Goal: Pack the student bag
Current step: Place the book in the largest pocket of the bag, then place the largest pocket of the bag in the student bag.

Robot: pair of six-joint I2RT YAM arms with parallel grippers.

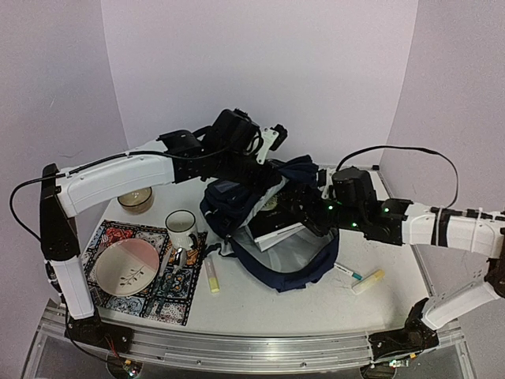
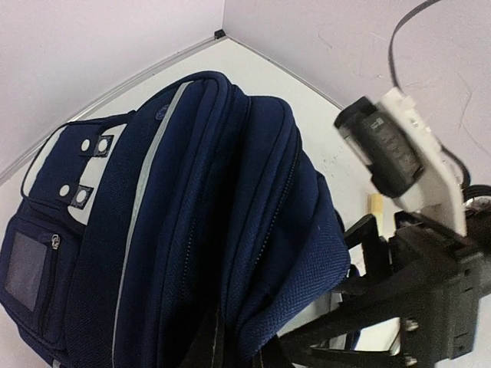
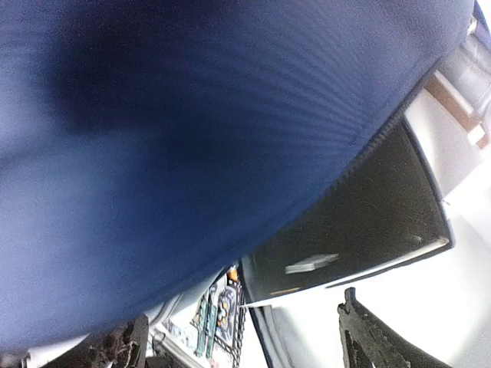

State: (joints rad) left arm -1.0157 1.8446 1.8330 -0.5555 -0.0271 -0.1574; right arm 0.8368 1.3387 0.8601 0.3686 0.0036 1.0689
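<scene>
The student bag is a dark navy backpack in the middle of the table, its mouth gaping toward the front. My left gripper is shut on the bag's top fabric and holds that edge up. A black book with white page edges lies slanted in the opening. My right gripper stands open at the bag's mouth, right of the book. In the right wrist view its fingers are wide apart below the blurred navy fabric, with the black book just beyond them.
A patterned placemat at the front left carries a pink plate and a white mug. A bowl sits behind it. A yellow marker lies left of the bag; a teal pen and another yellow marker lie to its right.
</scene>
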